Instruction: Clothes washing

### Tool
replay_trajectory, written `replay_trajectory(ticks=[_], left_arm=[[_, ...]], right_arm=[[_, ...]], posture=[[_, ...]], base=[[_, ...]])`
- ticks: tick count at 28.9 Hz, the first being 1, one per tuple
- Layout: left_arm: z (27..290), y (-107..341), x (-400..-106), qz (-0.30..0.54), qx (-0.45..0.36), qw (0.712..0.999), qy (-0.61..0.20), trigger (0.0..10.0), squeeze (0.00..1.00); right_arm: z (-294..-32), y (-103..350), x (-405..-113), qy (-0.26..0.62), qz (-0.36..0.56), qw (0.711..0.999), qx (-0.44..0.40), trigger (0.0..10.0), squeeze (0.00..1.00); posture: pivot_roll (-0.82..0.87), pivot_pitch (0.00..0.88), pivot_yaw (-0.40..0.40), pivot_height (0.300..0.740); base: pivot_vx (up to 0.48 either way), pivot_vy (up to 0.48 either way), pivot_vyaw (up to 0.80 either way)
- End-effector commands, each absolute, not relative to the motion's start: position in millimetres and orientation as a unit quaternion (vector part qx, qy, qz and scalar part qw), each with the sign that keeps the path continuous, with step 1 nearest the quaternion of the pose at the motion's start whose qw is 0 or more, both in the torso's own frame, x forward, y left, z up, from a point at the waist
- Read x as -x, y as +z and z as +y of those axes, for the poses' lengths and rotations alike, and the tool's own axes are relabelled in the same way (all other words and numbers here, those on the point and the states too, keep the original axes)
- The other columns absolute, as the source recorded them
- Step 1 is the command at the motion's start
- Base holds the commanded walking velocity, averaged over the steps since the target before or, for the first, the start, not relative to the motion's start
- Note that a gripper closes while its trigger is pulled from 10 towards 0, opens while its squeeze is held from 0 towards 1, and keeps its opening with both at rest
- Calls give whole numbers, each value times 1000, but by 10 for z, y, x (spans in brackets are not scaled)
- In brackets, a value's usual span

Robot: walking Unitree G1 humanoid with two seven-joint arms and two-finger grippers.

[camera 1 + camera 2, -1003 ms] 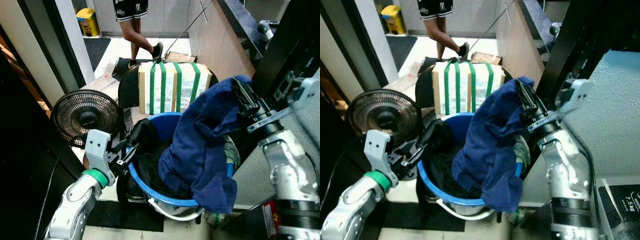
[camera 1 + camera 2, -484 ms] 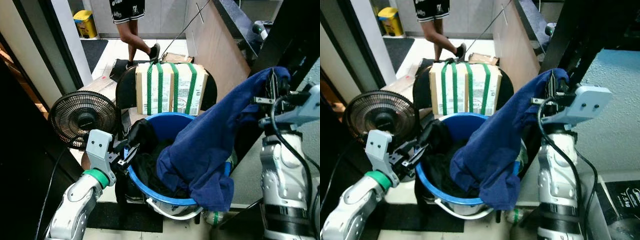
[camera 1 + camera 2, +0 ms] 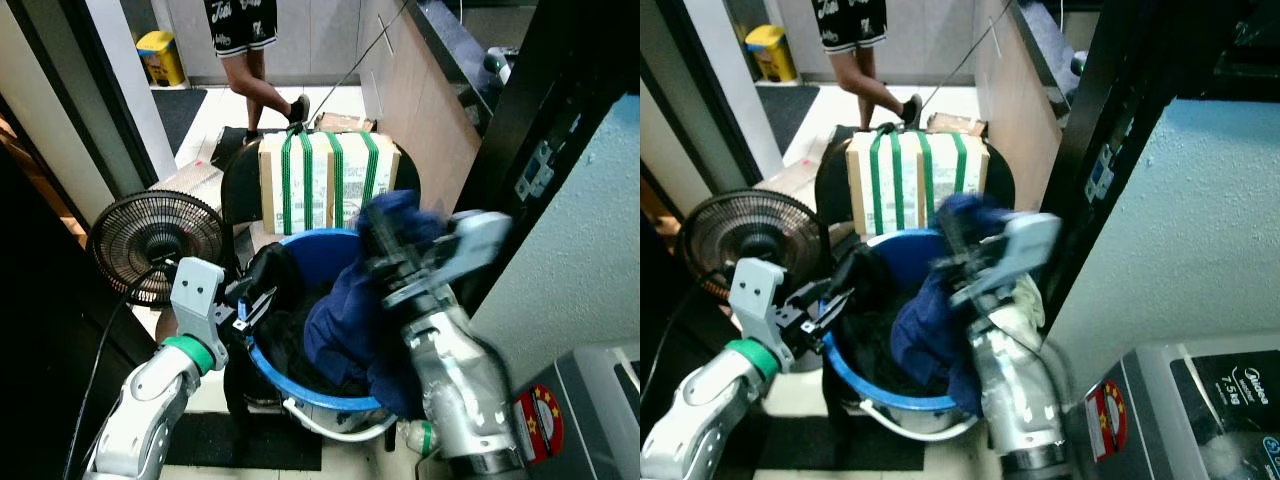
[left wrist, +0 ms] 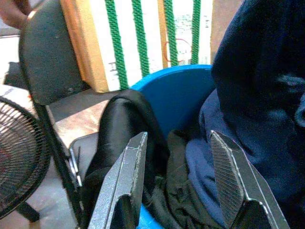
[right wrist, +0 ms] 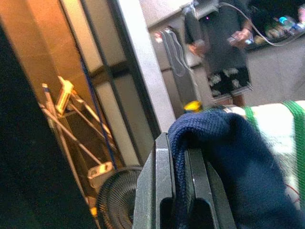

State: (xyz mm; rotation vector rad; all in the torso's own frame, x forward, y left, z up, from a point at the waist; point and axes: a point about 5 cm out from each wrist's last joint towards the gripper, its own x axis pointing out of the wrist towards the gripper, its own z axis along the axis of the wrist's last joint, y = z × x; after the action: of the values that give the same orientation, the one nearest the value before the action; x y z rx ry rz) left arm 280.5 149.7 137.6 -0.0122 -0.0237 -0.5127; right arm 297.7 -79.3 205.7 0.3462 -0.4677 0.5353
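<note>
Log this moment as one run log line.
right end effector: shut on blue garment over blue basket | left end effector: open at basket rim

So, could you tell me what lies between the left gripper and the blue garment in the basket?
In the left eye view, a black garment draped over the blue basket's rim lies between the open left gripper and the blue garment held by the right gripper.

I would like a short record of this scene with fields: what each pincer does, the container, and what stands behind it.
right pincer: shut on the navy blue garment, holding it above the basket
left pincer: open, at the basket's left rim near the black clothing
container: blue laundry basket, holding dark clothes
behind basket: cardboard box with green straps on a black chair
left of basket: floor fan
background: a person standing
</note>
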Motion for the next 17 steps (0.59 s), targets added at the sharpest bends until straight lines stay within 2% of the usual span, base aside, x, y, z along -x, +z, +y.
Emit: replay_trajectory(ticks=[1,5,9,12,14,15,16,17], left_arm=[[1514,1319,-2808,-3,1,969,-248,10000,0],[1518,1325,-2813,-5,1,970,-243,10000,0],[1523,1319,-2804,-5,2,971,-240,10000,0],[1526,1313,-2793,-5,3,971,-239,10000,0],[1526,1313,-2793,-5,3,971,-239,10000,0],[1527,1317,-2794,-5,2,971,-240,10000,0],[1527,1317,-2794,-5,2,971,-240,10000,0],[1535,1323,-2799,-5,1,971,-240,10000,0]], right_arm=[[-752,2030,-2948,262,-228,924,-162,0,0],[-679,2016,-2951,268,-229,922,-161,0,0],[-688,2215,-3064,265,-259,912,-175,0,0],[-896,2803,-3239,235,-338,888,-207,0,0],[-896,2803,-3239,235,-338,888,-207,0,0],[-1031,3159,-3280,224,-387,869,-212,0,0],[-1031,3159,-3280,224,-387,869,-212,0,0],[-1297,3762,-3261,207,-472,828,-220,0,0]], posture=[[48,33,82,740],[51,31,71,740],[51,31,71,740],[59,34,71,740],[59,34,71,740],[63,36,73,740],[63,36,73,740],[58,35,80,740]], base=[[0,0,0],[0,0,0],[0,0,0],[0,0,0],[0,0,0],[0,0,0],[0,0,0],[0,0,0]])
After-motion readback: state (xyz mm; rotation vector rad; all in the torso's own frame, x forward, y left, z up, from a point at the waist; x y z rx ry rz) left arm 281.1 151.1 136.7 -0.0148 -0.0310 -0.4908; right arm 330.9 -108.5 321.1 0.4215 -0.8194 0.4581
